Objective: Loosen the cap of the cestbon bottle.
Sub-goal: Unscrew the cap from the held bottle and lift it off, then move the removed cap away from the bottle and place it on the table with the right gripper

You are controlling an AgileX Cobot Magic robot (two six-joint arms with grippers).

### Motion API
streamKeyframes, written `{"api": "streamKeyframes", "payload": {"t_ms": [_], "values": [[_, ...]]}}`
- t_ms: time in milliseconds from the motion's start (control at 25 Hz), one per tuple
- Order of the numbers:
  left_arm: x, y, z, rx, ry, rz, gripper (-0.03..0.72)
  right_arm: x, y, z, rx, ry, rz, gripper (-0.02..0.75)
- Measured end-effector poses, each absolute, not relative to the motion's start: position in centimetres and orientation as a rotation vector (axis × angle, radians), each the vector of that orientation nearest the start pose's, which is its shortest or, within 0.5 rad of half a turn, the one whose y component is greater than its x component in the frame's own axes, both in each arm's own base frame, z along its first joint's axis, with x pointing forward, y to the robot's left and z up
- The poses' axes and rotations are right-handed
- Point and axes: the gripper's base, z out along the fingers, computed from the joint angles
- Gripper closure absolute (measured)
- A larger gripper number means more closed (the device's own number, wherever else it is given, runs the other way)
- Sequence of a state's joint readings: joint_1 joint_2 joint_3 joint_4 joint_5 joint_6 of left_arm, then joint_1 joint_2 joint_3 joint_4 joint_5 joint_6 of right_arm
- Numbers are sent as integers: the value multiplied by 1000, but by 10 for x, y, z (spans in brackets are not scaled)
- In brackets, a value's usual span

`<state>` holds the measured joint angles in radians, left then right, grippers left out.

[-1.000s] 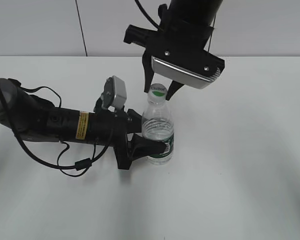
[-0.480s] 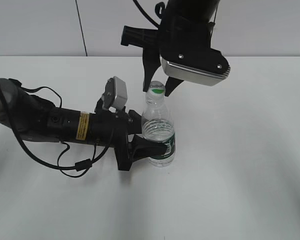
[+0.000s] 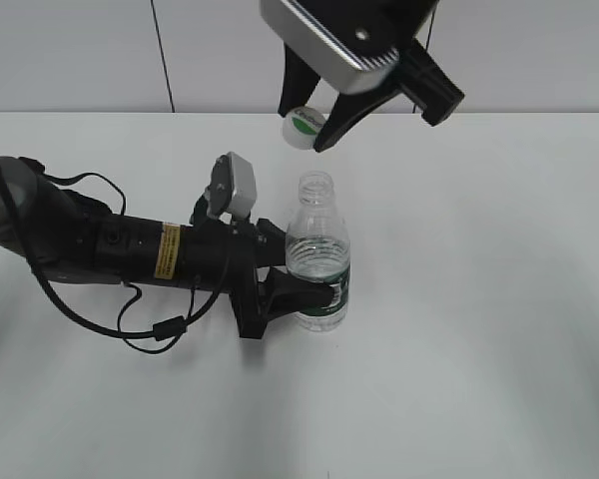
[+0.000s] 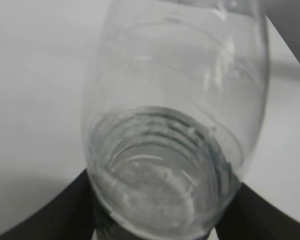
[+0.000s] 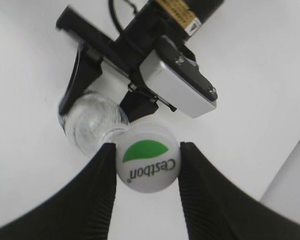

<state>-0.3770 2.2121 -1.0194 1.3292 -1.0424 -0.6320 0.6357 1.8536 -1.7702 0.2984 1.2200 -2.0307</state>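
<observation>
The cestbon bottle point(image 3: 317, 267) stands upright on the white table with its neck open and its dark green label low on the body. My left gripper point(image 3: 301, 291) is shut on its lower body; the left wrist view shows the clear bottle point(image 4: 175, 125) filling the frame between two dark fingers. My right gripper point(image 3: 305, 128) is shut on the cap point(image 3: 303, 126) and holds it in the air above and a little left of the bottle's mouth. In the right wrist view the green-and-white cap point(image 5: 147, 164) sits between the fingers, off the bottle point(image 5: 92, 122) below.
The left arm point(image 3: 110, 249) lies along the table from the left edge, with a loose black cable point(image 3: 150, 329) looped in front of it. A grey wall point(image 3: 80, 55) runs along the table's far edge.
My right gripper has lifted up and slightly left with the cap in it; the cap has come off the bottle's neck. The left gripper and bottle have not moved.
</observation>
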Motion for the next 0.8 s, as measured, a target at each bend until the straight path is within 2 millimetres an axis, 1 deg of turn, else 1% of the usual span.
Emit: {"api": "streamKeyframes", "payload": {"t_ms": [160,240,360,480,520,560,640,720,800], "values": [[319,-207,80,1255,1652,-1050,289,302,257,331,-2322,1309,186,437],[320,-207,80,1231,1658,-1050,289,302,257,331,-2124,1637,279,437],[321,-207,80,1220,1662,-1049,289,302,257,331,-1794,2037,397,437],[321,-207,80,1230,1652,-1041,289,302,257,331,-1474,2324,482,437],[321,-207,80,1240,1641,-1031,289,302,257,330,-1371,2401,497,437],[321,-207,80,1247,1635,-1022,289,303,256,329,-1308,2450,486,437],[321,-207,80,1256,1628,-1009,289,305,248,328,-1189,2533,391,437],[321,-207,80,1255,1626,-1005,289,306,231,326,-1075,2596,225,437],[321,-207,80,1256,1624,-1001,289,304,209,322,-941,2650,147,437]]}}
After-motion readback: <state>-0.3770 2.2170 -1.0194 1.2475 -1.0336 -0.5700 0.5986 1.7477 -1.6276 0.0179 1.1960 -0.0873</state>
